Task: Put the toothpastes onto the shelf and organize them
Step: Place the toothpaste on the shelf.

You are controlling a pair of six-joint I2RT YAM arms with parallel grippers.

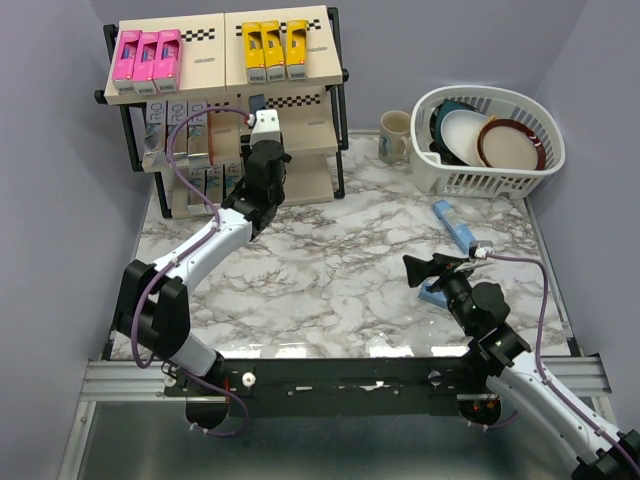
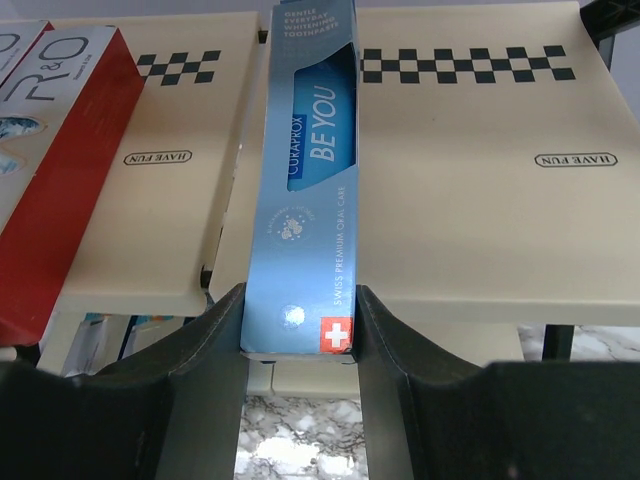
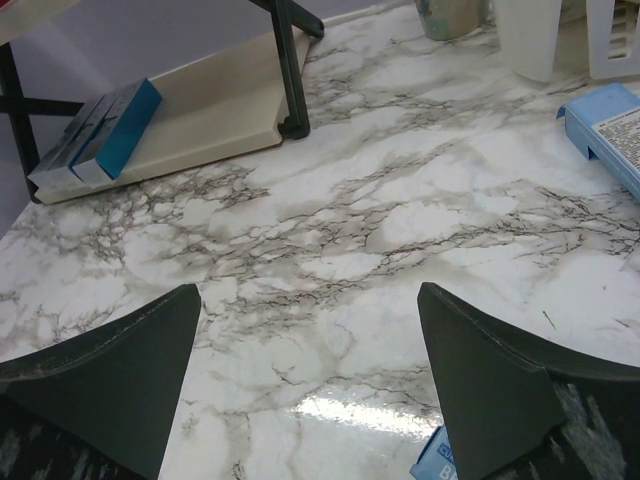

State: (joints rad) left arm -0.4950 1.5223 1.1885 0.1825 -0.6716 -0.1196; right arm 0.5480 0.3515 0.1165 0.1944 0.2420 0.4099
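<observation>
The left gripper (image 2: 300, 322), jaws drawn in to the width of a slim box, clamps the near end of a light blue carton (image 2: 305, 200) between its two dark fingers (image 2: 215, 330). We see the carton on its narrow side, its printed face up and its length running away from the wrist over the seam between two beige boards of the shelf (image 2: 480, 200). Its far end reaches level with the black checkered strip (image 2: 480, 62). We cannot tell whether it rests on the board or hangs just above it. A red carton (image 2: 70, 170) lies on the board to the left, well apart from the held one. In the top view this arm reaches to the front of the middle tier. Three pink cartons (image 1: 148, 55) and three yellow cartons (image 1: 275, 48) lie side by side on the top tier. The right gripper (image 3: 307, 300) stands with its jaws spread wide, holding nothing, above the marble table (image 3: 400, 220). A blue carton (image 3: 605, 125) lies flat on the table beyond it, near the white basket (image 1: 490, 140) and the mug (image 1: 395, 135). A second blue carton (image 1: 432, 293) lies partly hidden just beneath this gripper. From the right wrist we also see silver and teal cartons (image 3: 100, 135) packed together on the lowest board.
</observation>
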